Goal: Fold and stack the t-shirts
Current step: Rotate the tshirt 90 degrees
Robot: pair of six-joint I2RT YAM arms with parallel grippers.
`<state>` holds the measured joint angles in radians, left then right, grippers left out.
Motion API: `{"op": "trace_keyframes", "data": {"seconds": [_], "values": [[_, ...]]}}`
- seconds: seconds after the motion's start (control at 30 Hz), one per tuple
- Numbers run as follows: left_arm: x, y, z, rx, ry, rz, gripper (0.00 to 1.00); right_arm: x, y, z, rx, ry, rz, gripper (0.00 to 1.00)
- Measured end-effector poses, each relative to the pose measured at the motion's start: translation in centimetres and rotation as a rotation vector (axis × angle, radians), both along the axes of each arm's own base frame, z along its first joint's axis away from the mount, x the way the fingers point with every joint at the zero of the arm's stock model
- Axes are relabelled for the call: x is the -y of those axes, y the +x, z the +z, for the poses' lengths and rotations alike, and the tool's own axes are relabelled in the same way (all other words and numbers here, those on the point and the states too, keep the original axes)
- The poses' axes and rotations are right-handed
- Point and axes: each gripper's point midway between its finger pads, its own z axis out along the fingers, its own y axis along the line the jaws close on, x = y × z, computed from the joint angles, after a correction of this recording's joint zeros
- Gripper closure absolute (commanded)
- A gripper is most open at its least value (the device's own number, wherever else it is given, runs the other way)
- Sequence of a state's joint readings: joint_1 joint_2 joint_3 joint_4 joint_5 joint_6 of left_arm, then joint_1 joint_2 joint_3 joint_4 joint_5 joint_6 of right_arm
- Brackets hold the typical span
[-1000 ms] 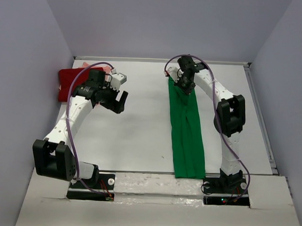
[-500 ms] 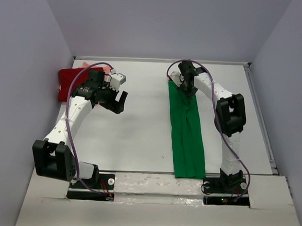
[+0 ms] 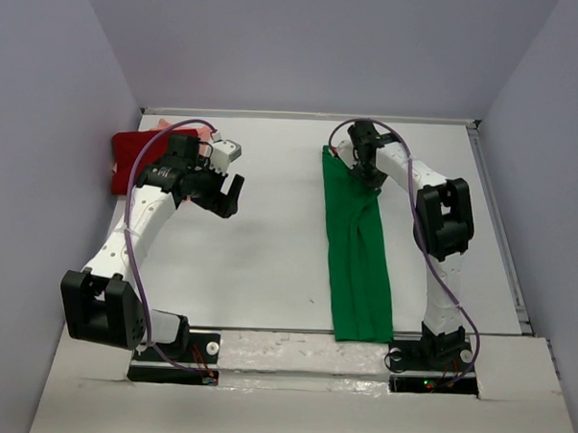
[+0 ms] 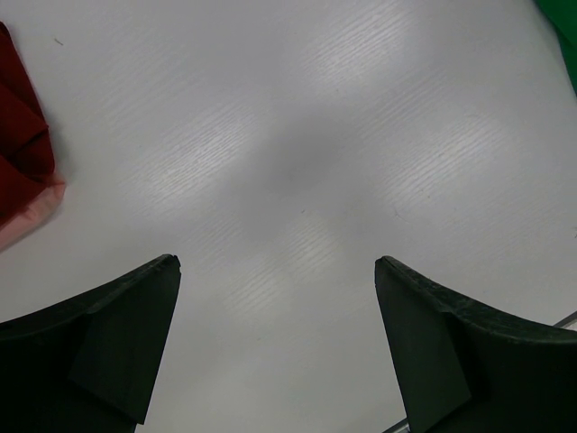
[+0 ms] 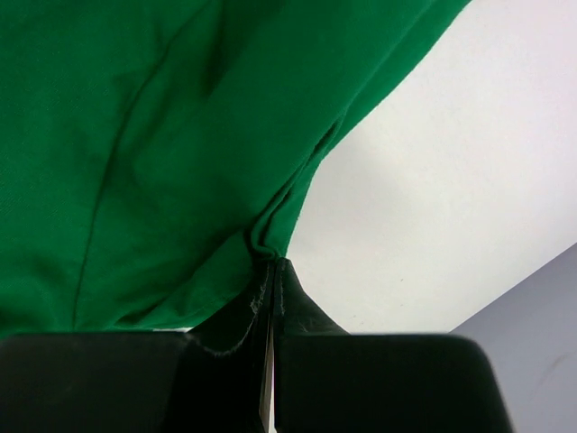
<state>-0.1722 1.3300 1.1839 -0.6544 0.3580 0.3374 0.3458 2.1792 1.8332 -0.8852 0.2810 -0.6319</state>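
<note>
Right hand, pinched tight on green t-shirt, now slightly farther right, perhaps lower than before.

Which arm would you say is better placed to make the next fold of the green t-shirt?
The right arm: its jaws are shut on the far end of the green t-shirt. The left arm, jaws open, is over bare table beside the dark red t-shirt, apart from the green one.

Robot lab, test cell. White counter boxed in by bare grey-lavender panels. Left arm and right arm bolted at its near edge, purple cables exposed.
</note>
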Motion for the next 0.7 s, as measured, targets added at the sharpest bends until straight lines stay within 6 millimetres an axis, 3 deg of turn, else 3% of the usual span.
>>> {"op": "trace_keyframes", "data": {"seconds": [0.4, 0.47, 0.53, 0.7], "values": [[0.0, 0.0, 0.0, 0.0, -0.002, -0.001, 0.01, 0.3, -1.0, -1.8, -0.048, -0.011, -0.008, 1.0], [0.0, 0.0, 0.0, 0.0, -0.002, -0.002, 0.01, 0.3, -1.1, -2.1, -0.057, -0.013, -0.01, 0.82], [0.1, 0.0, 0.0, -0.001, -0.003, -0.003, 0.01, 0.4, -1.3, -2.7, -0.071, -0.016, -0.018, 0.69], [0.1, 0.0, 0.0, -0.001, -0.004, -0.004, 0.01, 0.9, -1.3, -2.9, -0.096, -0.023, -0.036, 0.57]]}}
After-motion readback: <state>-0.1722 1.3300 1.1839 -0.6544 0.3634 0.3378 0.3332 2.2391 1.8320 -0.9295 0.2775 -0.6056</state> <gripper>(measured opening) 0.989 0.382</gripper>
